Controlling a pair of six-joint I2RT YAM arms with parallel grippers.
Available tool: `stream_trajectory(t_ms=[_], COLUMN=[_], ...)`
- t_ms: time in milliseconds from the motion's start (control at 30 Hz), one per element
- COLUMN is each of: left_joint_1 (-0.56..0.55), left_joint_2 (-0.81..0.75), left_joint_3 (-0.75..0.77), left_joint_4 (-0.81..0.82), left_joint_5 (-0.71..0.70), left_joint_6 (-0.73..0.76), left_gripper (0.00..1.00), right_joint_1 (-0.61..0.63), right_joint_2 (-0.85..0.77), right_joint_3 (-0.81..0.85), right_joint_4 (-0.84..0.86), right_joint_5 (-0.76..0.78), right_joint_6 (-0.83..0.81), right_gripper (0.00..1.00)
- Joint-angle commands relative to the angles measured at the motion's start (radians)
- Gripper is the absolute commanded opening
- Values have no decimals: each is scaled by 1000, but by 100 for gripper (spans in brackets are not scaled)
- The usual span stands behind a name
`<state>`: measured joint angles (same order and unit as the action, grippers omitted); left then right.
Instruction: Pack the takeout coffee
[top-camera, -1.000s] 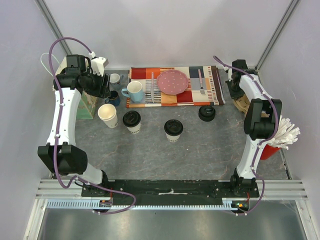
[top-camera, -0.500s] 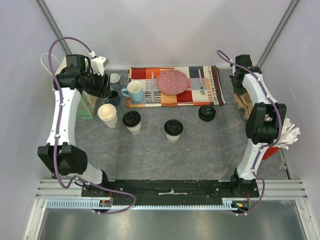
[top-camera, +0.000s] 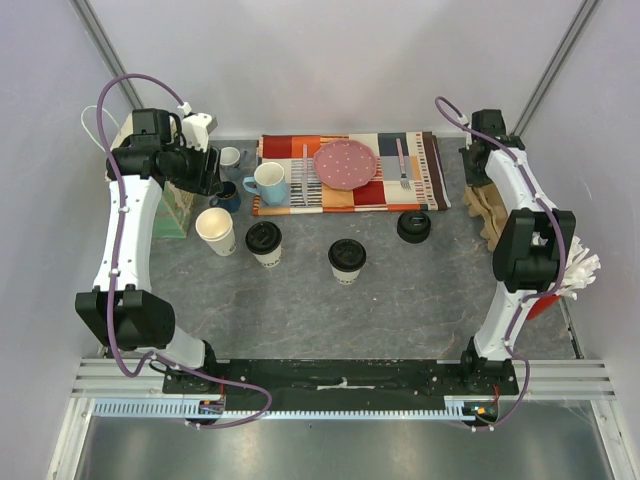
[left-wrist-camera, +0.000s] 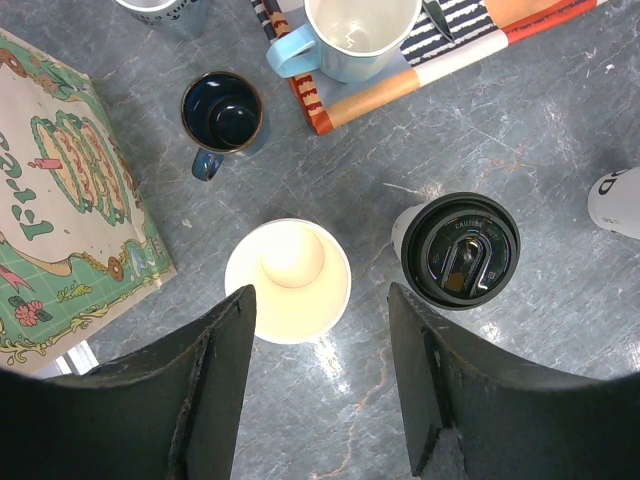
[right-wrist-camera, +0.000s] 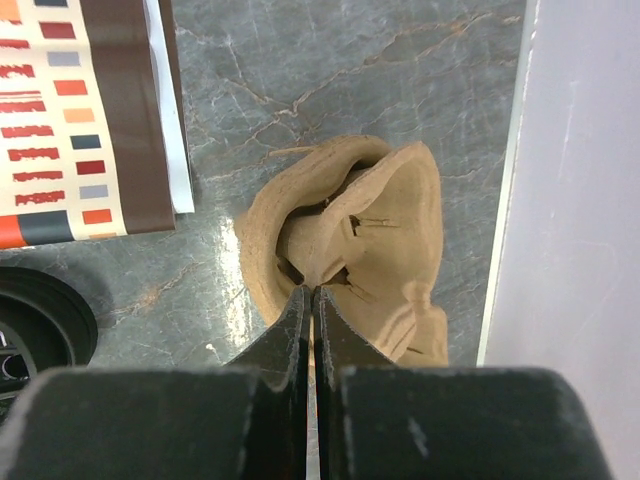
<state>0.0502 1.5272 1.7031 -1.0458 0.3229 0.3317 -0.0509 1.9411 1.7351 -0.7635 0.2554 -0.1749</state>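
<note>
An open cream paper cup (top-camera: 216, 231) stands at the left, and it also shows in the left wrist view (left-wrist-camera: 288, 281). Two lidded cups (top-camera: 264, 243) (top-camera: 347, 260) stand near the middle; one shows in the left wrist view (left-wrist-camera: 458, 250). A loose black lid (top-camera: 414, 226) lies further right. My left gripper (left-wrist-camera: 320, 295) is open and empty, high above the open cup and the nearer lidded cup. My right gripper (right-wrist-camera: 312, 290) is shut on the middle ridge of a brown pulp cup carrier (right-wrist-camera: 390, 220) at the far right (top-camera: 490, 212).
A striped placemat (top-camera: 420, 185) at the back holds a pink plate (top-camera: 346, 164), a fork and a light blue mug (top-camera: 268, 182). A navy mug (left-wrist-camera: 222, 112) and a white mug sit near a green box (left-wrist-camera: 60, 210). A red holder of white plastic cutlery stands right.
My right arm has risen a little and the brown carrier has shifted with it. The left arm and the cups have not moved.
</note>
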Motion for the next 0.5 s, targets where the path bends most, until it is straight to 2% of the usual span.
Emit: stream_trajectory(t_ms=[0, 233, 400, 467], left_joint_1=[0, 2, 2, 0], left_joint_2=[-6, -6, -10, -10], left_joint_3=[39, 38, 40, 41], left_joint_4=[4, 0, -2, -2], left_joint_5=[31, 42, 44, 44], left_joint_6=[30, 29, 33, 35], left_gripper=[62, 62, 62, 62], right_joint_1=[-1, 75, 149, 174], right_joint_2=[48, 84, 119, 98], right_joint_3=[-32, -51, -84, -103], right_joint_4=[15, 59, 119, 161], right_joint_5=[18, 94, 414, 479], right_joint_6=[52, 28, -1, -6], right_gripper=[0, 0, 0, 0])
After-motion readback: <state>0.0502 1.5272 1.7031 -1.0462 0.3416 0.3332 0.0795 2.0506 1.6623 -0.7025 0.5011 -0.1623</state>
